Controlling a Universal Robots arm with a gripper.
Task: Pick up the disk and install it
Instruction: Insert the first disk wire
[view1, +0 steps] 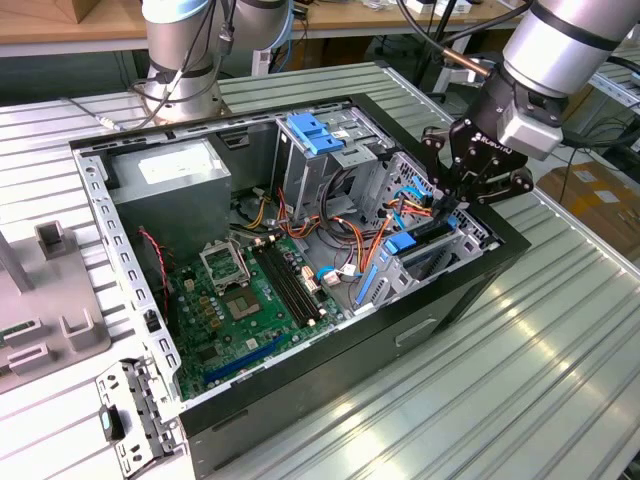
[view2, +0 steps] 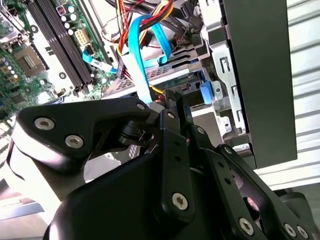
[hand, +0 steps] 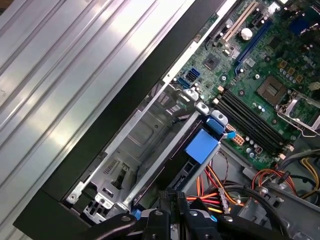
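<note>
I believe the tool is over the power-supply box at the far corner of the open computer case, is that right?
Not quite. In the exterior view the tool is at the drive cage on the exterior view's right, where the disk sits in its blue frame. The power-supply box is at the far corner of the computer case, well away.

A ribbed metal table (view1: 560, 360) is reflecting bright light from above. Behind it, a wooden workbench (view1: 60, 25) is standing along the far edge. A cardboard box (view1: 590, 195) is lying at the exterior view's right.
</note>
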